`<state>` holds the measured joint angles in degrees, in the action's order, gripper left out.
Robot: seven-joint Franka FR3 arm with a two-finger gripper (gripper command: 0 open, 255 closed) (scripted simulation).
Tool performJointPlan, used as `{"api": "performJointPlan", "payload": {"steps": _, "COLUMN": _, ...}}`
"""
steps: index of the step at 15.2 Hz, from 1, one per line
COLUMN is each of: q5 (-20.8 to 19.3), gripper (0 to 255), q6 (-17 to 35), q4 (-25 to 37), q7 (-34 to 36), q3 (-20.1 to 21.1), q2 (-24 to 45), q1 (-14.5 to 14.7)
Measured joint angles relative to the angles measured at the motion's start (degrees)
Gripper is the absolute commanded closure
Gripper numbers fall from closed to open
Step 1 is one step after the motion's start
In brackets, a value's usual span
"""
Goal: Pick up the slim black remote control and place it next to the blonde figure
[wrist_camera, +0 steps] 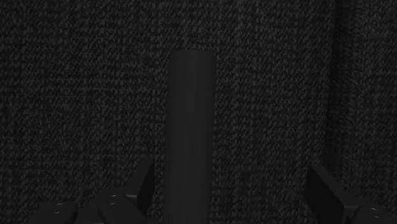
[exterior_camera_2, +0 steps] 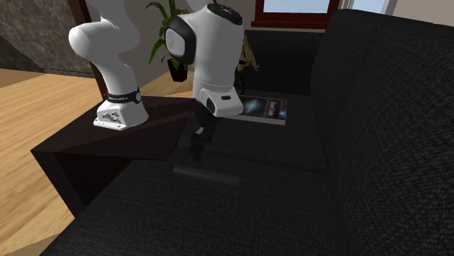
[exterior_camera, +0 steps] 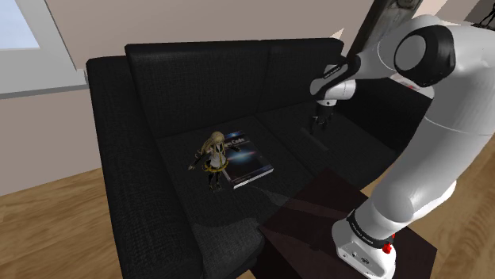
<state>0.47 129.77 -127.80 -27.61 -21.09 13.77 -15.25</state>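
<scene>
Hangs over slim black bar-shaped remote control (exterior_camera_2: 206,176) on black woven-fabric sofa (exterior_camera_2: 364,145), jaws spread, gripping nothing; lies toward three o'clock from small blonde doll figure (exterior_camera: 214,157) in shoulder view.

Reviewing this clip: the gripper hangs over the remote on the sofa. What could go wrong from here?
1. In the wrist view the remote lies off-centre in the open gripper, close to one finger, so closing could shove or twist it rather than clasp it squarely.
2. The figure stands upright by the book; setting the remote down beside it could knock it over.
</scene>
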Motion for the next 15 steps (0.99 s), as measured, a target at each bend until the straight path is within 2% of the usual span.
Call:
{"api": "performJointPlan", "payload": {"steps": 4, "q5": 3.0, "gripper": 0, "q6": 1.5, "q4": 4.7, "q7": -3.2, "q3": 0.4, "q2": 7.2, "q1": -2.5}}
{"api": "performJointPlan", "payload": {"steps": 10, "q5": 4.5, "gripper": 0, "q6": 5.7, "q4": 3.7, "q7": -4.5, "q3": 1.1, "q2": 10.5, "q1": -3.5}}
{"api": "performJointPlan", "payload": {"steps": 15, "q5": 4.9, "gripper": 0, "q6": 6.5, "q4": 3.7, "q7": -4.6, "q3": 1.4, "q2": 11.3, "q1": -3.6}}
